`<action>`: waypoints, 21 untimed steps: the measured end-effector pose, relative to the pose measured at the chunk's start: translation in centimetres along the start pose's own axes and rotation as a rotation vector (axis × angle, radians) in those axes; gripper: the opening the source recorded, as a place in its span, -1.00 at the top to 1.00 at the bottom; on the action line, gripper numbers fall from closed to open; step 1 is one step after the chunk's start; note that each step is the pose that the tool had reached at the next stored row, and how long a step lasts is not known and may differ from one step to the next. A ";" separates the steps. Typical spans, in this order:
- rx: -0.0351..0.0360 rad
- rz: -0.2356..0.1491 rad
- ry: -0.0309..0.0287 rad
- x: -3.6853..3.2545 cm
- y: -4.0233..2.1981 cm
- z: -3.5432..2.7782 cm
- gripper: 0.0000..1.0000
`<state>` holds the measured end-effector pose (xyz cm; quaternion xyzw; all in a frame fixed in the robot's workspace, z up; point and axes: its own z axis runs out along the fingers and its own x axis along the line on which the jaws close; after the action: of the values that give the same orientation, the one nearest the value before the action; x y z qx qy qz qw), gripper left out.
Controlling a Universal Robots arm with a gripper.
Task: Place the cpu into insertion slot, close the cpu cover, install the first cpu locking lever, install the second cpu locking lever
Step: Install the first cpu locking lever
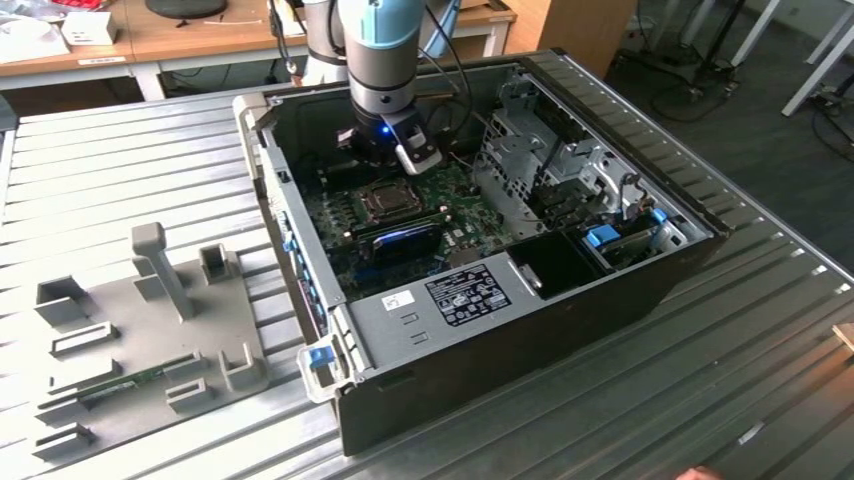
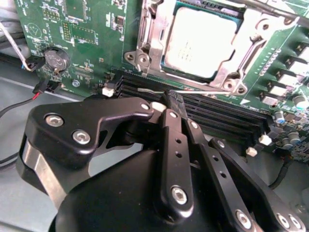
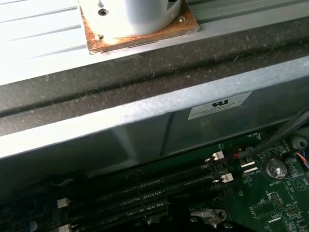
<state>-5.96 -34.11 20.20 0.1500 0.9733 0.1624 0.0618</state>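
Because the pincer [image 2: 166, 102] is clenched, with its tips pressed together and nothing between them, and the chip [image 2: 203, 41] lies flat in its slot [image 2: 138, 57], I think the chip job is done. The cover [image 2: 161, 34] lies down on the slot like a picture frame, and the pale face of the chip shows through its big window. So I think the step in hand is the locking bars.

In the second wrist view, the pincer hangs just beside the slot, near it but not over it. A thin silver bar [image 2: 149, 90] lies right by the pincer tips, on the side of the slot that faces them. I think it is one of the locking bars. I cannot tell if the tips touch it, or if it is hooked down. This step calls for a slow, careful push, since the bar is thin and could slip off the tips.

Long dark rails [image 2: 227, 113] run along that same side of the slot, under the pincer. The green board [image 2: 82, 29] spreads out all around the slot.

In the exterior view, the slot sits deep inside an open computer box [image 1: 641, 280]. The arm [image 1: 380, 50] reaches down into the box close to the slot. The box rests on a ribbed metal desk [image 1: 134, 180], and a gray tray [image 1: 134, 330] lies well away from the slot.
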 end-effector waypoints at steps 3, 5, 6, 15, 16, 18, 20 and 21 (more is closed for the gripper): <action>-0.0001 0.000 0.0001 -0.04 0.01 0.01 0.80; -0.0002 0.000 0.0000 -0.04 0.01 0.01 0.80; 0.0000 0.000 0.0000 -0.05 0.01 0.04 0.80; 0.0000 0.000 0.0001 -0.08 -0.02 0.11 0.80; 0.0000 0.000 0.0001 -0.08 -0.02 0.11 0.80; -0.0003 0.000 0.0000 -0.07 -0.04 0.17 0.80; 0.0000 0.000 0.0001 -0.07 -0.04 0.17 0.80; 0.0000 0.000 0.0001 -0.07 -0.04 0.17 0.80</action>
<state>-5.88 -34.12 20.03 0.1500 0.9733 0.1624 0.0618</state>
